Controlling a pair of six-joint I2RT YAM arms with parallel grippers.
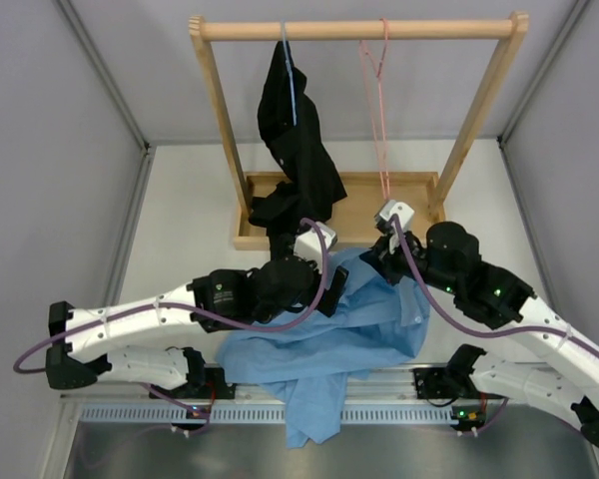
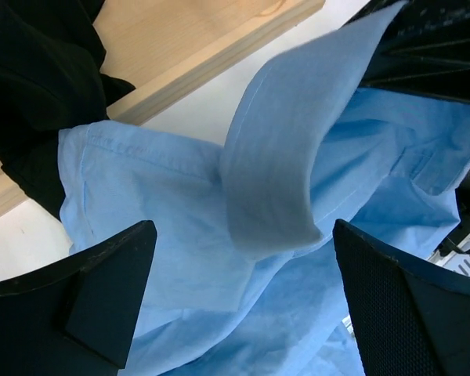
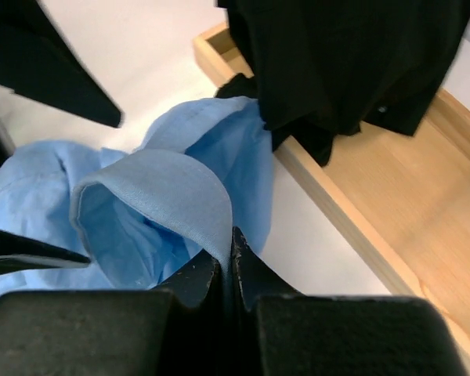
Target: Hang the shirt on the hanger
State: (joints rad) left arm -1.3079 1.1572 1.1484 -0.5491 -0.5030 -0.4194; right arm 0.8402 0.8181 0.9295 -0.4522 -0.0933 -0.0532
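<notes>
The shirt point(image 1: 319, 349) lies in a crumpled heap on the table point(image 1: 180, 220) between the two arms, with one tail hanging over the near edge. The right gripper point(image 3: 227, 254) is clenched on a raised fold of it, apparently the collar band, which arches up and to the left from the pinch. The left gripper point(image 2: 243, 235) is spread wide. A loose flap of the same blue cloth hangs in the gap between its fingers without touching either one.

The hanger point(image 1: 382, 120) hangs from the rail of the wooden rack point(image 1: 359, 30), straight beyond the right wrist, on the far side and higher than the heap. Its lower end comes down just beside that arm's camera housing. The right arm is clearly the nearer of the two. To the left, between the left arm and the rail, hangs the black garment point(image 1: 295, 130), whose hem reaches the rack's base tray point(image 3: 392, 180).

From above, the hanger shows only as a thin upright sliver, so which way its shoulders point is hard to judge. Neither wrist view shows it. The neck opening, label and sleeves are lost in the folds.
</notes>
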